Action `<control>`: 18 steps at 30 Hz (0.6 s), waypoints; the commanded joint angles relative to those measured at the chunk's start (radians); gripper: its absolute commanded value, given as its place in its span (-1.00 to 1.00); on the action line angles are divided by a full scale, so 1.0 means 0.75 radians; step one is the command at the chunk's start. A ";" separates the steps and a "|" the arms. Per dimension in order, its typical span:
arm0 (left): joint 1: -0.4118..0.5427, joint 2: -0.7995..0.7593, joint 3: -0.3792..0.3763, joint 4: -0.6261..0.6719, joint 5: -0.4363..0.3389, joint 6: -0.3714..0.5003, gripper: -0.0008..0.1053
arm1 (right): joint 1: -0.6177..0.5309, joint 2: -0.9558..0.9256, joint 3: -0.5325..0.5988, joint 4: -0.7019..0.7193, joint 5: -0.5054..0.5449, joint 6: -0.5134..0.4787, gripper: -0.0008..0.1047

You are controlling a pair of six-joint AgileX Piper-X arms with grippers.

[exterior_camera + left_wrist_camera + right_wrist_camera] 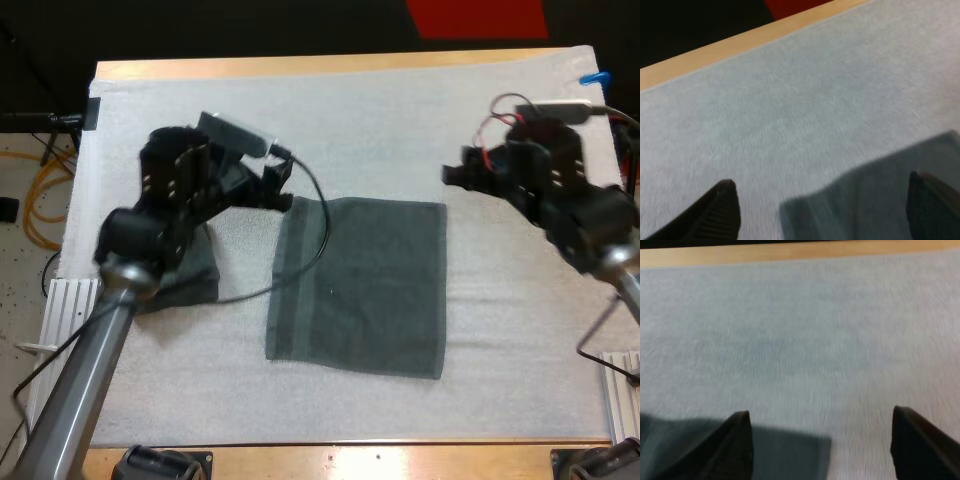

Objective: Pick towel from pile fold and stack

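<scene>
A dark grey-green towel (360, 285) lies spread flat in the middle of the white mat (400, 120). My left gripper (281, 186) hovers at its far left corner, fingers (722, 210) apart, and the towel's corner (875, 200) lies between them. My right gripper (452, 175) sits just beyond the far right corner, open, with the towel's edge (790, 452) beneath its fingers (737, 445). A second dark towel (190, 285) rests on the mat under my left arm, partly hidden by it.
The table's wooden far edge (330, 66) runs behind both grippers. Bare mat stretches beyond the towel toward that edge and along the near side (350, 410).
</scene>
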 commanded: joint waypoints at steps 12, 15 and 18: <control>-0.005 -0.483 0.185 0.399 -0.011 -0.049 0.28 | 0.212 -0.534 0.267 0.439 -0.005 0.385 0.11; -0.005 -0.587 0.276 0.434 -0.011 -0.104 0.28 | 0.330 -0.642 0.391 0.448 -0.005 0.555 0.11; -0.005 -0.670 0.376 0.460 -0.011 -0.152 0.28 | 0.468 -0.718 0.517 0.448 -0.010 0.720 0.11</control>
